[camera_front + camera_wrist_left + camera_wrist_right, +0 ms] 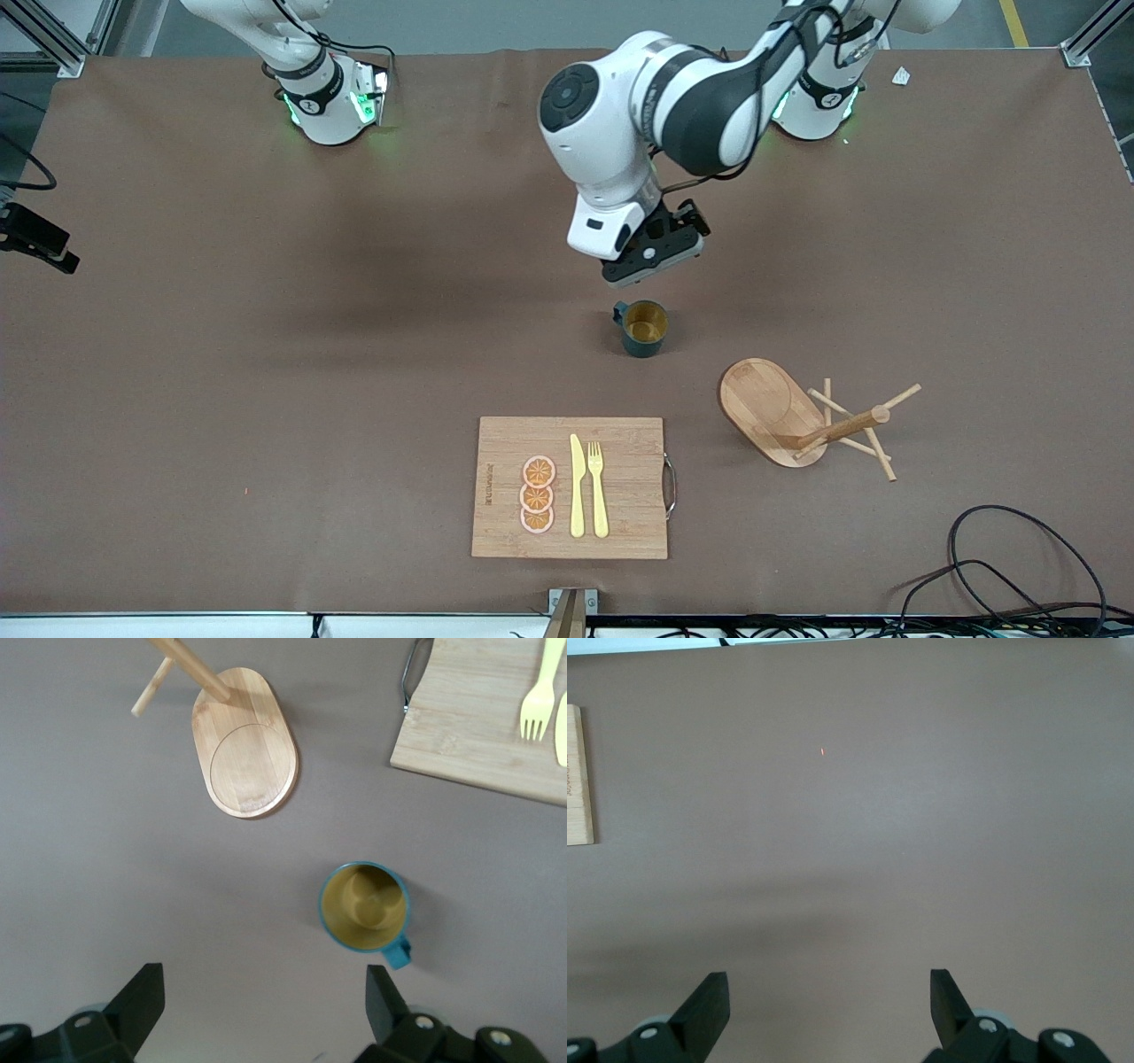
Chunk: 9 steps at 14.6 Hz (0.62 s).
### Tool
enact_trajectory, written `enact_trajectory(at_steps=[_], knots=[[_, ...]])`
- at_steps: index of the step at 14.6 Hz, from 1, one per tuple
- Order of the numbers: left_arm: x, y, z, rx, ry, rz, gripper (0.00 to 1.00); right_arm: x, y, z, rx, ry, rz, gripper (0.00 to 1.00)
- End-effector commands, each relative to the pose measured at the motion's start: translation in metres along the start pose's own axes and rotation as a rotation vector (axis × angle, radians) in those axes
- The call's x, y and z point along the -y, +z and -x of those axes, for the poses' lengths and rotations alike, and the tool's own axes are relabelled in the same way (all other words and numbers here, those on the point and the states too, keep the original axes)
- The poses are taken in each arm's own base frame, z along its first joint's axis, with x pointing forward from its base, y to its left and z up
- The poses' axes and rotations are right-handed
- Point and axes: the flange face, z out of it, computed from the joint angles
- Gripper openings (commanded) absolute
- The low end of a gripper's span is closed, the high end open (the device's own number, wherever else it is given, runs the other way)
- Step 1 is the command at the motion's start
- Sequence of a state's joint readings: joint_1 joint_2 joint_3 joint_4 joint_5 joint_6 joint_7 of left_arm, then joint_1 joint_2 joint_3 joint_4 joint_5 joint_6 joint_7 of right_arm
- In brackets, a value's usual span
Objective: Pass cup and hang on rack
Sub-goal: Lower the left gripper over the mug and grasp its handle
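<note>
Two grippers stand wide and empty: your left gripper (654,259) hovers over bare table just beside the upright teal cup (643,328), and your right gripper (829,1010) waits over bare table. Shift over the cup's rim, clear of its handle (400,953), and descend straight. The wooden mug tree (802,418) stands upright nearby.

Even, soft overhead light gives faint blurred shadows on the matte worktop (266,354), without glare, all views sharp.
</note>
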<state>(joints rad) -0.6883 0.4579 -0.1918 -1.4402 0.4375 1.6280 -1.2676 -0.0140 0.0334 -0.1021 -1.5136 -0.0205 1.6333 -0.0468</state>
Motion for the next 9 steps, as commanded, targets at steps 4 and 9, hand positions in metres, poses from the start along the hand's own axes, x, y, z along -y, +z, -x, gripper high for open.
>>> enact_trajectory(at_steps=[4, 9], knots=[[-0.049, 0.025, 0.049, -0.128, -0.241, -0.033, 1.0, 0.008, -0.005, -0.001, -0.01, -0.026, 0.02, 1.0], [-0.078, 0.049, 0.082, -0.27, -0.375, -0.032, 1.0, 0.009, -0.008, -0.001, -0.016, -0.021, 0.02, 1.0]])
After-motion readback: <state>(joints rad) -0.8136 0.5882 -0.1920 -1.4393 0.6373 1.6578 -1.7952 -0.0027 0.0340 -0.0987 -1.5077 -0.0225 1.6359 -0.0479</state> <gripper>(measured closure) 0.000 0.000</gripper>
